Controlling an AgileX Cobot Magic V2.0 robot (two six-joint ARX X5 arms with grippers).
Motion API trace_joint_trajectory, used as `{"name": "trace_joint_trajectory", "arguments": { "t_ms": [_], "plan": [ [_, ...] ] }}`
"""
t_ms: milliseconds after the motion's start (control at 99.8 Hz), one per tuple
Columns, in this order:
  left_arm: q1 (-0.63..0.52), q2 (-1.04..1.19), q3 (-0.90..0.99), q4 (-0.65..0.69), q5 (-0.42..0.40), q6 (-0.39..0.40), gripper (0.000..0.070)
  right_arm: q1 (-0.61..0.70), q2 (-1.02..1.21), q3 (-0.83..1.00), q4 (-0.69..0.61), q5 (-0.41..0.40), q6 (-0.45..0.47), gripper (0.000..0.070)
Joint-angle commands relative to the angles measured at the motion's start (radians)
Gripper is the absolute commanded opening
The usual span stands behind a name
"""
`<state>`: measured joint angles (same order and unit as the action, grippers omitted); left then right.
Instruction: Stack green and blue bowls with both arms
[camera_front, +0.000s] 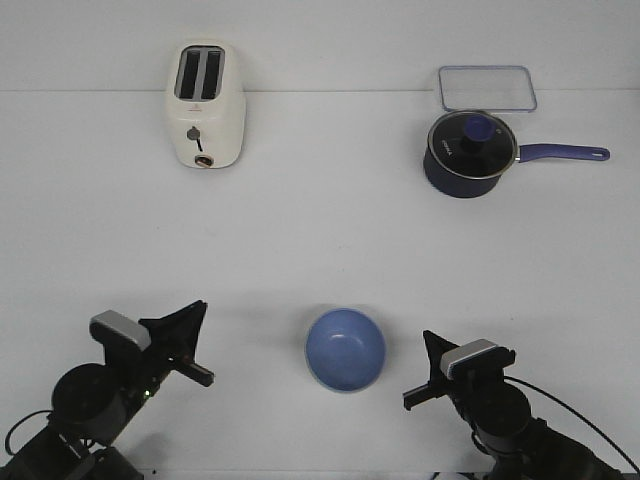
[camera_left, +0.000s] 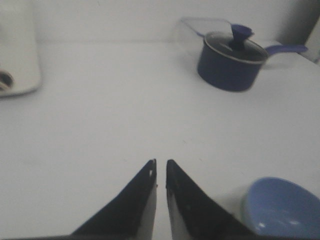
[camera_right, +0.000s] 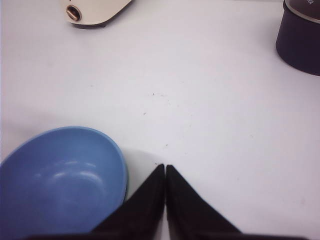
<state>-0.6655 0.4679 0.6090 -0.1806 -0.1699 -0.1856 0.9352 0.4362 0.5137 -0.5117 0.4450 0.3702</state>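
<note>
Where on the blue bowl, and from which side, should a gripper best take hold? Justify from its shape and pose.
Probably the rim. The blue bowl sits upright and open, so its thin wall suits one finger inside and one outside. The right gripper is beside it, so coming down on the rim's right side looks easiest. Both grippers are shut and would need opening.

Table (camera_front: 320, 220): plain white, unpatterned; toaster (camera_front: 205, 104) cream with dark slots and a copper-toned knob; saucepan (camera_front: 467, 153) dark navy, blue-purple handle and lid knob, clear glass lid with pale rim; flat tray (camera_front: 487, 88) behind it clear, pale-edged. Bowl (camera_front: 345, 349): periwinkle blue, matte, no pattern, with a thin sage-green edge showing at its rim in both wrist views. Left gripper (camera_front: 197, 343) and right gripper (camera_front: 420, 375): black fingers, each with a silver-grey cap on top.
</note>
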Motion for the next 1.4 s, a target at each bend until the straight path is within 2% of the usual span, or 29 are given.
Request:
{"name": "trace_joint_trajectory", "arguments": {
  "t_ms": [0, 110, 190, 411, 601, 721, 1282, 1312, 1392],
  "plan": [
    [0.096, -0.053, -0.084, 0.063, 0.056, 0.237, 0.0015, 0.009, 0.002, 0.006, 0.013, 0.001, -0.002, 0.0004],
    [0.297, -0.197, -0.262, 0.176, 0.082, 0.219, 0.0015, 0.009, -0.005, 0.006, 0.013, 0.001, -0.002, 0.0004],
    [0.402, -0.297, -0.361, 0.203, 0.081, 0.228, 0.0015, 0.009, -0.005, 0.006, 0.013, 0.001, -0.002, 0.0004],
    [0.544, -0.430, -0.512, 0.208, 0.082, 0.231, 0.0015, 0.009, -0.005, 0.006, 0.013, 0.001, -0.002, 0.0004],
    [0.569, -0.465, -0.597, 0.248, 0.082, 0.226, 0.0015, 0.009, -0.005, 0.006, 0.012, 0.001, -0.002, 0.0004],
    [0.569, -0.465, -0.595, 0.201, 0.085, 0.224, 0.0015, 0.009, -0.005, 0.006, 0.015, 0.001, -0.002, 0.0004],
    [0.569, -0.465, -0.595, 0.212, 0.085, 0.224, 0.0015, 0.009, -0.005, 0.006, 0.016, 0.001, -0.002, 0.0004],
    [0.569, -0.465, -0.595, 0.212, 0.085, 0.224, 0.0015, 0.009, -0.005, 0.006, 0.010, 0.005, -0.033, 0.0004],
    [0.569, -0.465, -0.595, 0.212, 0.085, 0.224, 0.0015, 0.008, -0.005, 0.006, -0.019, 0.075, -0.204, 0.0004]
  ]
}}
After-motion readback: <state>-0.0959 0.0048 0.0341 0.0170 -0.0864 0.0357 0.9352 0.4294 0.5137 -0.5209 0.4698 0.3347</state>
